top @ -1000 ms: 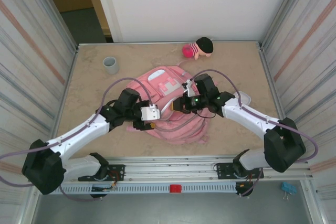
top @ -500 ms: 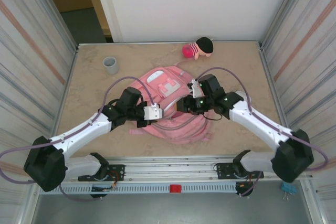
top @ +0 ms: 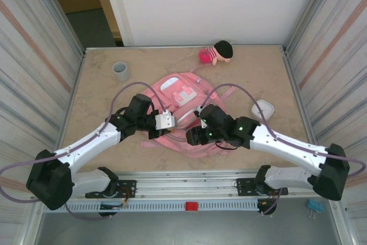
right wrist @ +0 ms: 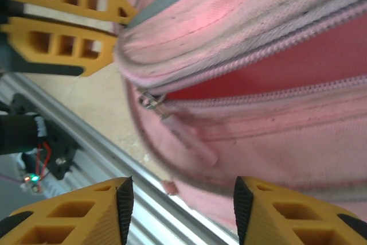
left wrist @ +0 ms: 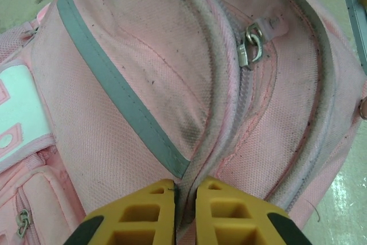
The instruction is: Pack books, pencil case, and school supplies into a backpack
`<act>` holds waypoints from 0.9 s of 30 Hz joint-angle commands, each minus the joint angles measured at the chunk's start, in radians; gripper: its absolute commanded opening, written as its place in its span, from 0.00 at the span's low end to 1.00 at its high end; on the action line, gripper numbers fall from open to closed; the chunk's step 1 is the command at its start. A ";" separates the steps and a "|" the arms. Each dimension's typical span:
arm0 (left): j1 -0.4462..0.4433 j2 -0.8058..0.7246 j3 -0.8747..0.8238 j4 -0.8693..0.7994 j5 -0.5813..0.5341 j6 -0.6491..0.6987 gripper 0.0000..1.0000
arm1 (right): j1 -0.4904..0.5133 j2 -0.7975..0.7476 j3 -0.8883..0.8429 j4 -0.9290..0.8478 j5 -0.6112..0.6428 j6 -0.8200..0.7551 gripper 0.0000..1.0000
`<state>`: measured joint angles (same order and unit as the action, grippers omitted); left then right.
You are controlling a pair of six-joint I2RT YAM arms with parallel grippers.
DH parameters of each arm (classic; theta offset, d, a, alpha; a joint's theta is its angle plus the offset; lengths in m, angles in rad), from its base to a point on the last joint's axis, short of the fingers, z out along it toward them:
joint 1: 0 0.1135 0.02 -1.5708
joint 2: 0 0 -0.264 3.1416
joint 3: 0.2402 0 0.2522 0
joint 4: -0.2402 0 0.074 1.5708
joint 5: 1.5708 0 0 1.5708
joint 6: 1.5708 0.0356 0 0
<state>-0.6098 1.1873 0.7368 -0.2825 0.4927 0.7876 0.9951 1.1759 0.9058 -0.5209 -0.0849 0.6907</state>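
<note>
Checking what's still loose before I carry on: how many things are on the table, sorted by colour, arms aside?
Pink: 2, the backpack and the plush doll
Grey: 1, the cup
White: 1, the rounded box
Total: 4

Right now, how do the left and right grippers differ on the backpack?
The left gripper has its jaws pinched shut on the backpack fabric; the right gripper has its jaws wide apart, holding nothing. The left is at a fabric fold, the right faces the part-open zip. Both are yellow-fingered and at the backpack.
</note>
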 commanded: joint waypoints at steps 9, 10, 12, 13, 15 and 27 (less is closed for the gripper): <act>0.008 -0.046 0.010 -0.012 0.084 -0.058 0.11 | 0.003 0.113 0.073 0.092 0.033 -0.120 0.49; 0.008 -0.046 0.010 -0.011 0.084 -0.058 0.11 | 0.003 0.121 0.080 0.087 0.030 -0.124 0.45; 0.008 -0.046 0.013 -0.009 0.077 -0.060 0.11 | 0.002 0.134 0.096 0.067 0.034 -0.130 0.33; 0.009 -0.045 0.013 -0.010 0.070 -0.060 0.11 | 0.002 0.135 0.102 0.052 0.044 -0.129 0.26; 0.014 -0.045 0.011 -0.019 0.044 -0.057 0.11 | 0.001 0.132 0.113 0.001 0.080 -0.128 0.12; 0.094 -0.064 0.015 -0.132 -0.006 0.019 0.11 | -0.234 -0.034 0.019 -0.129 -0.015 -0.195 0.00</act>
<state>-0.5514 1.1587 0.7383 -0.3099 0.5125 0.8043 0.8124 1.1835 0.9401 -0.5766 -0.1028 0.5392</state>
